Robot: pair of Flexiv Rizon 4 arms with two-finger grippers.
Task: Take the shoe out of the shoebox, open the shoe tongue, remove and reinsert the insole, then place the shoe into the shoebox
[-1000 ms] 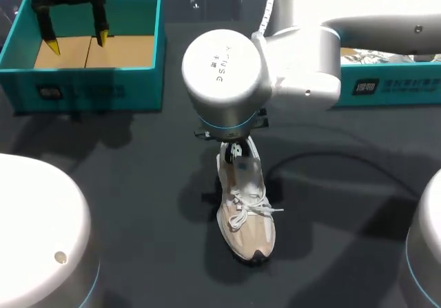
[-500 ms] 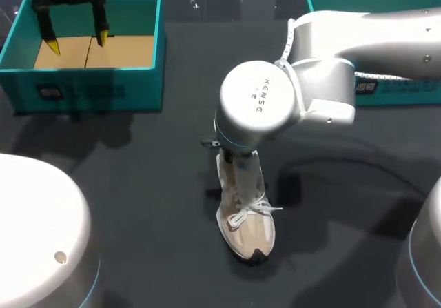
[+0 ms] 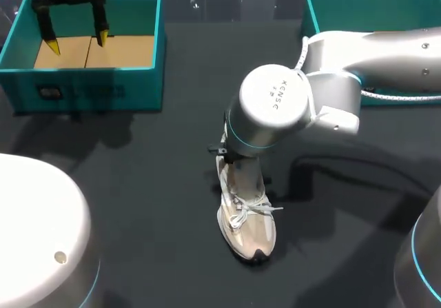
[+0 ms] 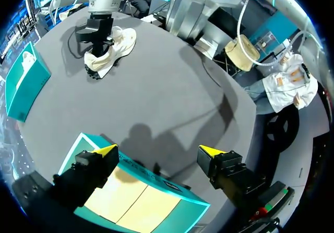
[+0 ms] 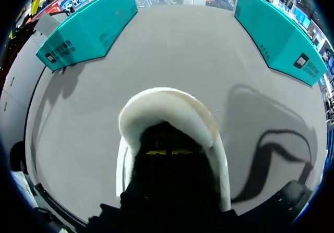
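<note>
The right gripper (image 5: 167,151) sits inside the heel opening of the shoe (image 3: 247,220) on the worktop (image 3: 138,184), and whether it grips cannot be told; it should push the insole down into the shoe with its shut fingers, while the left gripper (image 4: 158,150) hangs released.

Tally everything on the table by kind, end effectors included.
Boxes: 2 (left box, right box)
Shoes: 1 (shoe)
End effectors: 2 (left end effector over the left box, right end effector at the shoe)
Total: 5
</note>
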